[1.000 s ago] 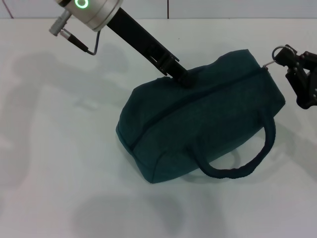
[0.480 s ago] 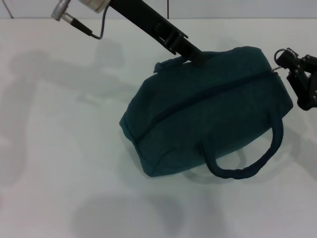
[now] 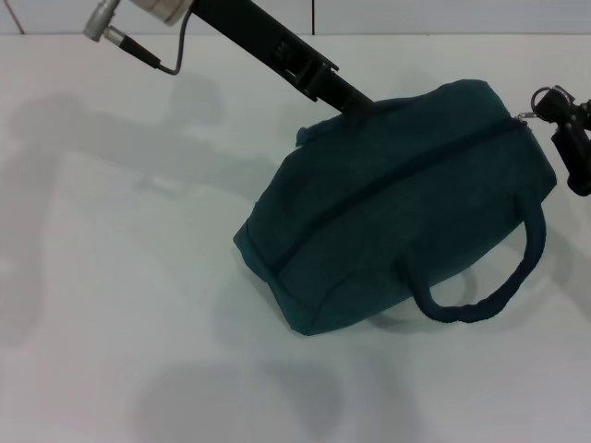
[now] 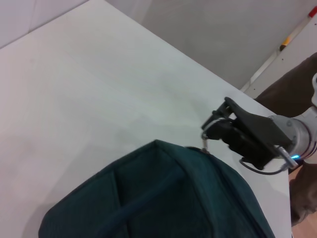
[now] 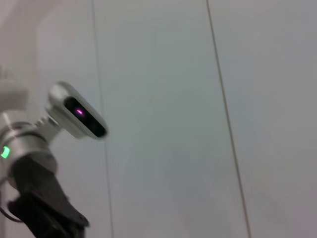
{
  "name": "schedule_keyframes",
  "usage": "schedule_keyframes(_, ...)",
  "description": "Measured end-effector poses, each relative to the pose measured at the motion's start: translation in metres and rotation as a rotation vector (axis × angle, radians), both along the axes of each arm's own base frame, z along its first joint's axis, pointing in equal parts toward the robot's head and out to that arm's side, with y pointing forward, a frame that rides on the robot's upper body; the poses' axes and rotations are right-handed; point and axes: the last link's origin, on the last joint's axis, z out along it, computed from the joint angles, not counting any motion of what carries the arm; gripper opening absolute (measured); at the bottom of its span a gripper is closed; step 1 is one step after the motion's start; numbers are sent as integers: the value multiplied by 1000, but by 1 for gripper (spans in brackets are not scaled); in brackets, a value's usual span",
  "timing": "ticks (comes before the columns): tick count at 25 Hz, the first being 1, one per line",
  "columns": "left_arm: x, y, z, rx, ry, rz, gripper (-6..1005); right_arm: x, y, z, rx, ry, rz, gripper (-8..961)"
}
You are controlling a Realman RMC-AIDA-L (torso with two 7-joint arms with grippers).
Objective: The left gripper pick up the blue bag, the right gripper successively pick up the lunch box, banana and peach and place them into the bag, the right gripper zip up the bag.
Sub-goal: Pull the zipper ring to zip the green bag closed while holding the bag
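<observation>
Teal bag (image 3: 397, 203): my right gripper (image 4: 213, 131) pinches its zip ring (image 3: 545, 97); left gripper (image 3: 355, 100) grips the far handle. I should pull straight along the zip.

The blue bag (image 3: 397, 231) hides the left gripper (image 3: 355, 103) fingertips. The right gripper (image 3: 565, 129) is cut by the picture edge.

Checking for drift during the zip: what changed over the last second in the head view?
The blue bag slid toward the robot's right and slightly away. The left gripper moved with it, holding the far handle; the right gripper at the ring pull retreated right. Zipper stays closed, near handle still draped forward.
</observation>
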Motion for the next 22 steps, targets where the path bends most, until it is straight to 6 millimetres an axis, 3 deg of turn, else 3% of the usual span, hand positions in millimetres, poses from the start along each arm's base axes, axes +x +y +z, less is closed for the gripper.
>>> schedule_keyframes(11, -9, 3, 4, 33, 4, 6, 40, 3, 6, -4, -8, -24, -38, 31)
schedule_keyframes(17, -13, 2, 20, 106, -50, -48, 44, 3, 6, -5, -9, -24, -38, 31)
schedule_keyframes(22, -32, -8, 29, 123, -115, -31, 189, 3, 6, -5, -8, -24, -37, 31)
